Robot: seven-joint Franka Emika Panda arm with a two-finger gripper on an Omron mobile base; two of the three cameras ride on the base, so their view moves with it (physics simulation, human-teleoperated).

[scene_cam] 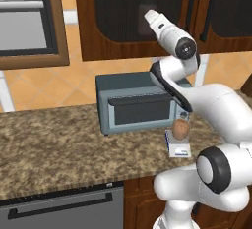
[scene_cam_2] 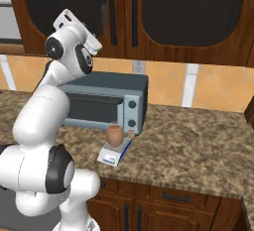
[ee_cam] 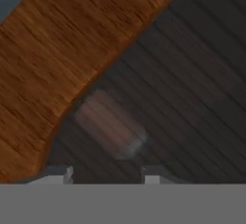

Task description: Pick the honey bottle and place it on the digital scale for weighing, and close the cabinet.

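From the left base view I see the honey bottle (scene_cam: 180,129) standing upright on the digital scale (scene_cam: 178,147), on the granite counter (scene_cam: 59,139) just in front of the toaster oven's (scene_cam: 133,102) lower right corner. The right base view agrees: bottle (scene_cam_2: 115,135) on top of the scale (scene_cam_2: 114,154), with the oven (scene_cam_2: 106,102) touching or nearly touching behind it at about 11 o'clock.

The arm is raised, and its hand is up at the cabinet (scene_cam: 133,12), against the dark glass panel of the door. From the bottle, the hand lies at roughly 11 o'clock in the left base view and well apart from it; nothing of the arm touches the bottle or the scale.

In the hand view the gripper (ee_cam: 106,174) shows two fingertips at the bottom edge, set well apart, with only the dark ribbed glass (ee_cam: 192,83) between them. I read the claw as open and holding nothing. The wooden door frame (ee_cam: 57,59) runs diagonally across the 10 o'clock half of that view. A blurred reddish cylindrical shape (ee_cam: 109,129) shows behind the glass just above the fingertips; I cannot tell what it is.

In the right base view both cabinet doors (scene_cam_2: 149,12) look flush, their black handles (scene_cam_2: 135,13) side by side.
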